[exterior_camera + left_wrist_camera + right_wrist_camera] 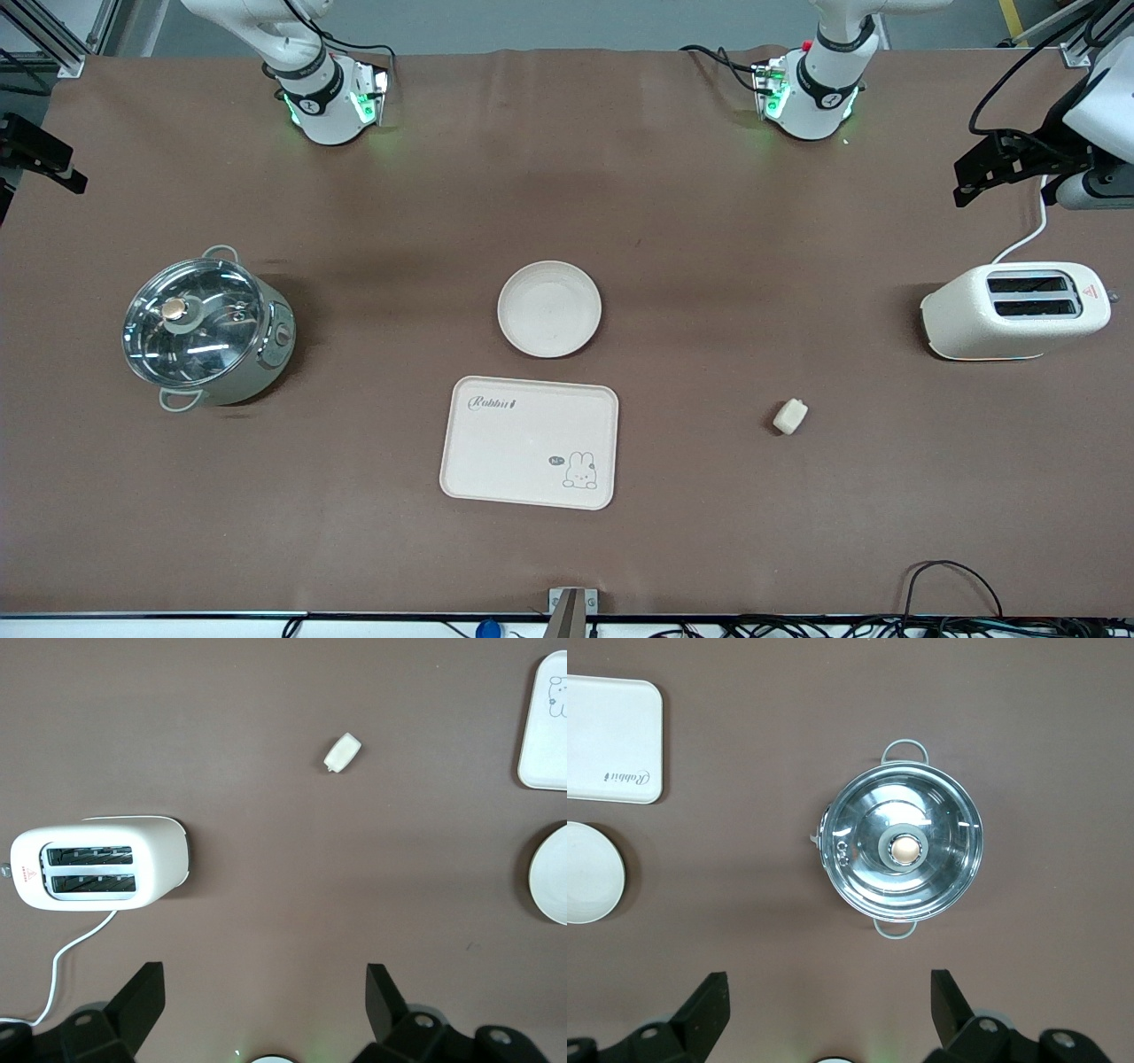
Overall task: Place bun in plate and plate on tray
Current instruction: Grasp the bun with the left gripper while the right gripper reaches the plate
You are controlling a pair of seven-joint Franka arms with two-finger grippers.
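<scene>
The bun [790, 416], a tiny off-white lump, lies on the brown table toward the left arm's end; it also shows in the left wrist view [342, 752]. The empty round plate [549, 309] sits mid-table, with the Rabbit tray [529, 441] just nearer the front camera, also empty. Plate [554, 875] and tray [545, 726] show at the edge of the left wrist view. My left gripper [264, 979] is open and empty, held high beside the toaster [970, 182]. My right gripper [829, 988] [66, 173] is open and empty, high near the pot.
A steel pot with a glass lid [205, 328] stands toward the right arm's end. A white two-slot toaster [1014, 310] with its cord stands toward the left arm's end. Cables run along the table's front edge.
</scene>
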